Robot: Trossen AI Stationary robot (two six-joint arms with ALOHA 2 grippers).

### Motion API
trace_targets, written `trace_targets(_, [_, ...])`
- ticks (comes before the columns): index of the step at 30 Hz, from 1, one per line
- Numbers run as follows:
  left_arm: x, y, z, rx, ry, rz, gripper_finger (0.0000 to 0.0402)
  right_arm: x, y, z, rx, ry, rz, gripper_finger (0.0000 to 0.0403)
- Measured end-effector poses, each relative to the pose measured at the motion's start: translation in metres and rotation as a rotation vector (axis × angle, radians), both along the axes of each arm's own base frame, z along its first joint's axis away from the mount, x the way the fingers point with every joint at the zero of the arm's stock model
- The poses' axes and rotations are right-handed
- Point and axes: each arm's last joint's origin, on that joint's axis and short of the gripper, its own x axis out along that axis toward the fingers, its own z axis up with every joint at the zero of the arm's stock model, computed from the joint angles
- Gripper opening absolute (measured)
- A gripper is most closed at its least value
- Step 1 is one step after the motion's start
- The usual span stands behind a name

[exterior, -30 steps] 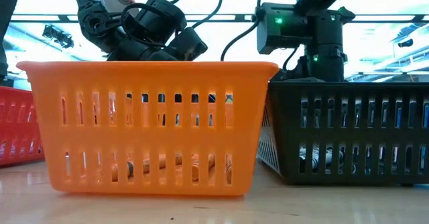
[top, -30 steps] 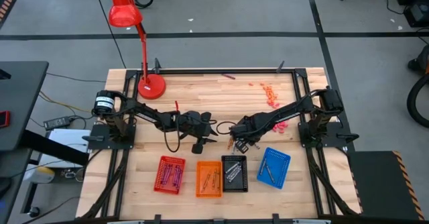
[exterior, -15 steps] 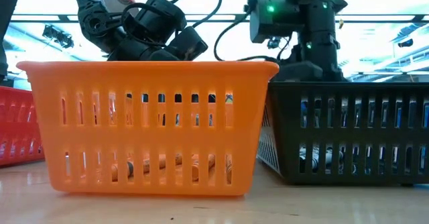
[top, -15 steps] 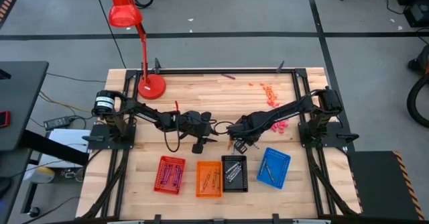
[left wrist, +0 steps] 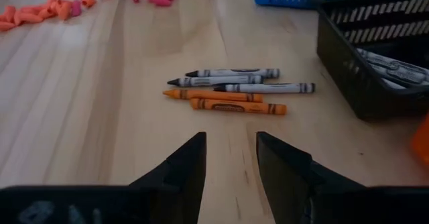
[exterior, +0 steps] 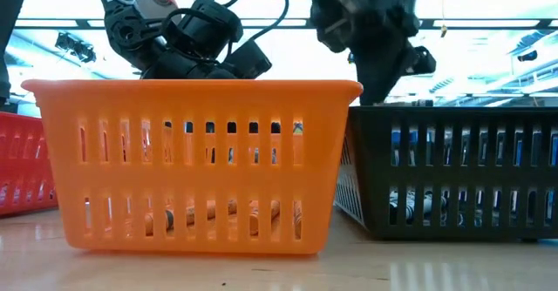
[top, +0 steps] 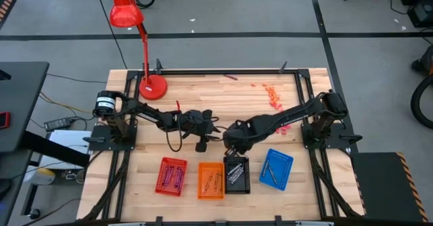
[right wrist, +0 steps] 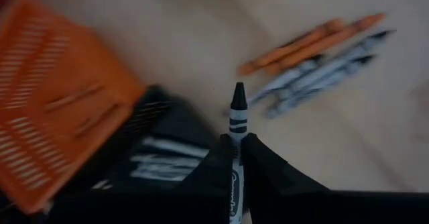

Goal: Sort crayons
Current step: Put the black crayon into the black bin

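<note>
Crayon (right wrist: 237, 127), black-tipped, sat pinched in my right gripper (right wrist: 237, 158) above the black tray (right wrist: 161, 153); wrapper lettering too blurred to read; left gripper (left wrist: 230, 158) gaped empty.

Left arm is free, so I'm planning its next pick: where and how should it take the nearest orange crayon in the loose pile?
Grip the nearest orange paper-wrapped crayon at mid-length, descending from above with the left tool fingers straddling its width. It lies flat on the wooden table, outermost in the pile, with bare table on its near side; a second orange crayon lies close along its far side, so that finger needs care.

Glossy plastic orange tray (exterior: 192, 165) on smooth light wood table (left wrist: 134, 96).
</note>
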Motion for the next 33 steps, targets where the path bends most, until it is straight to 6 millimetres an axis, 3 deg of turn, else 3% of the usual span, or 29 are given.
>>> trace_targets(7, [0.0, -0.002, 0.0, -0.001, 0.0, -0.004, 0.0141, 0.005, 0.036, 0.004, -0.004, -0.16, 0.1, 0.0029])
trace_targets(16, [0.0, -0.007, 0.0, -0.002, 0.002, -0.023, 0.0141, -0.013, 0.074, -0.014, -0.322, -0.224, 0.724, 0.0029])
trace_targets(20, [0.0, -0.007, 0.0, -0.001, -0.001, -0.024, 0.0141, -0.02, 0.078, -0.027, -0.428, -0.215, 0.974, 0.0032])
trace_targets(25, [0.0, -0.007, 0.001, 0.002, -0.007, -0.025, 0.0141, -0.02, 0.078, -0.028, -0.529, -0.223, 1.259, 0.0048])
trace_targets(33, [0.0, -0.007, 0.001, 0.048, -0.012, -0.05, 0.0141, -0.017, 0.074, -0.028, -0.531, -0.226, 1.311, 0.0059])
